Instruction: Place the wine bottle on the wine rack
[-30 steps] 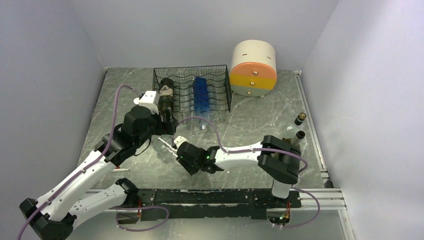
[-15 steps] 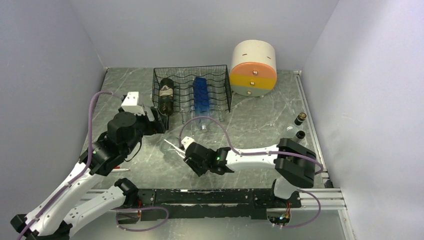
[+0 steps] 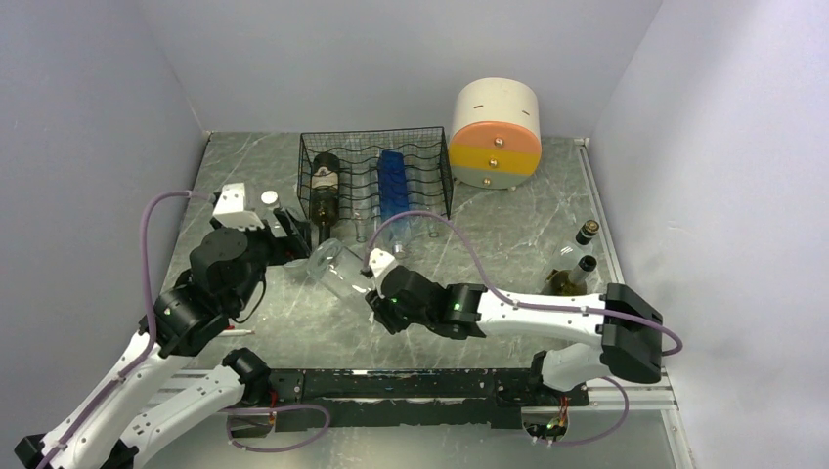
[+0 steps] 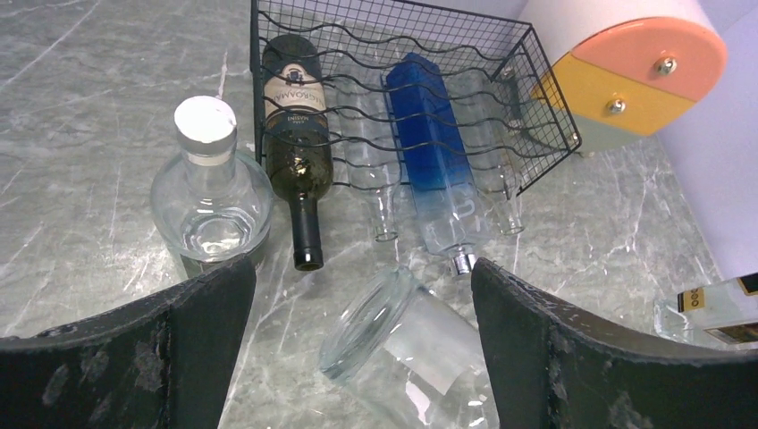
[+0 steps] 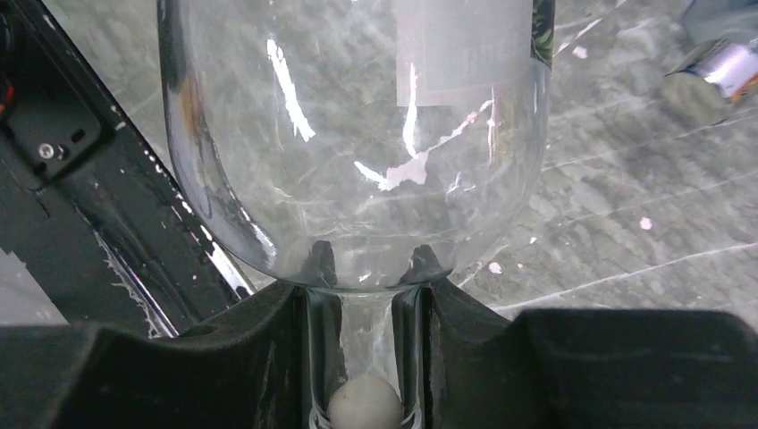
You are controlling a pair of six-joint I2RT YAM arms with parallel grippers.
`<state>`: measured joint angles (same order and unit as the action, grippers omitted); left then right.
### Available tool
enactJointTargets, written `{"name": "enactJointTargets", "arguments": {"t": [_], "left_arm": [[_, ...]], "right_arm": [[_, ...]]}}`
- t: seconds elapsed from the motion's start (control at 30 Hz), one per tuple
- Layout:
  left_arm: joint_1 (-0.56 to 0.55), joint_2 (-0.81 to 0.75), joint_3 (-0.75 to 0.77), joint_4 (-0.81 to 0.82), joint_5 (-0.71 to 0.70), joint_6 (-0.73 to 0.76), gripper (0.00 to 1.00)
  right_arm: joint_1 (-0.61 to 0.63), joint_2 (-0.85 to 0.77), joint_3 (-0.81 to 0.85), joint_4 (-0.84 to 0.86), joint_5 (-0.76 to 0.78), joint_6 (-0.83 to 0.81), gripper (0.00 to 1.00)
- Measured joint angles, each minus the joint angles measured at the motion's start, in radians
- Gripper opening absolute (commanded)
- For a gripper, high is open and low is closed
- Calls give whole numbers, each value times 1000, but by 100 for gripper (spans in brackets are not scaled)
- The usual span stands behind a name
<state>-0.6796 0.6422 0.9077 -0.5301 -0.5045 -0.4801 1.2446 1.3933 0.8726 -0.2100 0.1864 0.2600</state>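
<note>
My right gripper is shut on the neck of a clear glass wine bottle, which hangs tilted above the table with its base pointing up-left. The same bottle's base shows between my left fingers. The black wire wine rack stands behind it. In the rack lie a dark bottle, a blue bottle and clear ones. My left gripper is open and holds nothing, left of the held bottle and short of the rack.
A round clear flask with a white cap stands left of the rack. The cream, orange and yellow drawer unit sits right of the rack. Two dark-topped bottles stand near the right edge.
My left gripper has drawn back left from the dark bottle in the rack. My right gripper has carried the clear bottle a little right and toward the rack, tilting it up.
</note>
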Motion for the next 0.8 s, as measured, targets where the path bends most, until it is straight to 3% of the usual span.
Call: {"name": "enactJointTargets", "arguments": {"t": [0.33, 0.57, 0.8], "left_arm": [[0, -34, 68, -37, -6, 13, 94], [0, -46, 113, -35, 14, 43, 94], [0, -43, 67, -27, 61, 56, 94]], "right_arm": [[-72, -60, 83, -71, 95, -8, 0], [-324, -47, 243, -116, 90, 25, 0], [-520, 90, 460, -167, 132, 89, 0]]}}
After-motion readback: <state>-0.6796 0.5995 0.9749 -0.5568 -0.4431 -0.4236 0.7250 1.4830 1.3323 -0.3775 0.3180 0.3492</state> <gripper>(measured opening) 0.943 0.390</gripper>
